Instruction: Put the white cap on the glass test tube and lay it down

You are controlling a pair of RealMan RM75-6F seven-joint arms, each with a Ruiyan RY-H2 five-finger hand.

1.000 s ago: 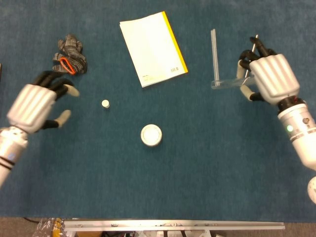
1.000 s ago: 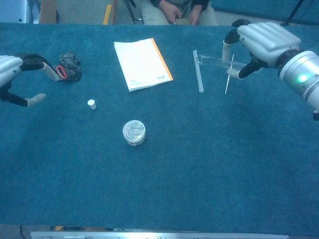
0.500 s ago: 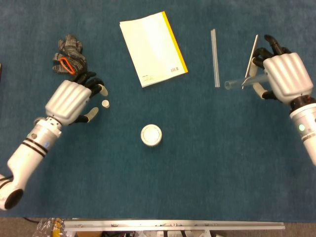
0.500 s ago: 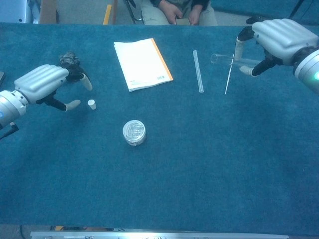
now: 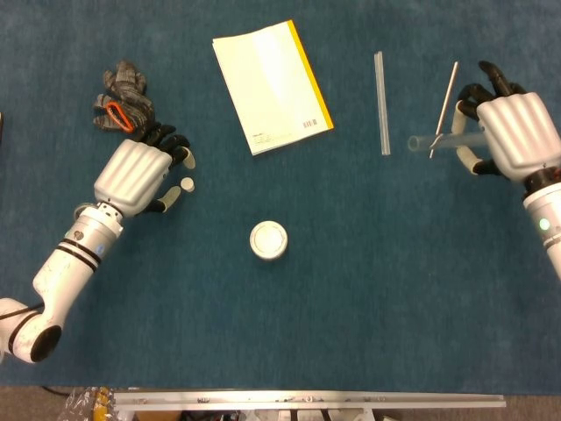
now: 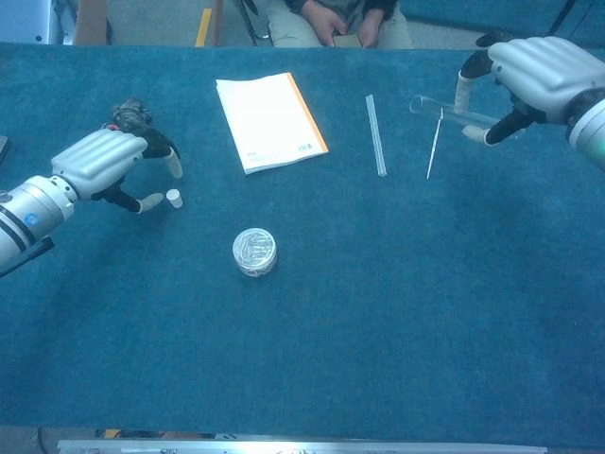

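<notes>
The right hand (image 5: 513, 133) grips the glass test tube (image 5: 436, 140) at the 2 o'clock side of the tabletop (image 5: 368, 289), the tube roughly level above the cloth with its open end pointing toward the centre. In the head view a thin metal rod (image 5: 444, 103) crosses the tube; contact between them cannot be judged. A clear straight rod (image 5: 381, 101) lies flat just inboard of the tube's mouth. The left hand (image 5: 140, 175) sits at 9 o'clock, fingers apart and open toward the white cap (image 5: 187, 184), which stands on the cloth just beyond thumb and fingertips; whether they touch it cannot be told. A crumpled glove (image 5: 123, 98) lies at 10 o'clock, close behind that hand. A yellow-edged booklet (image 5: 267, 83) lies at 12 o'clock. A round lidded tin (image 5: 268, 239) sits near the centre.
</notes>
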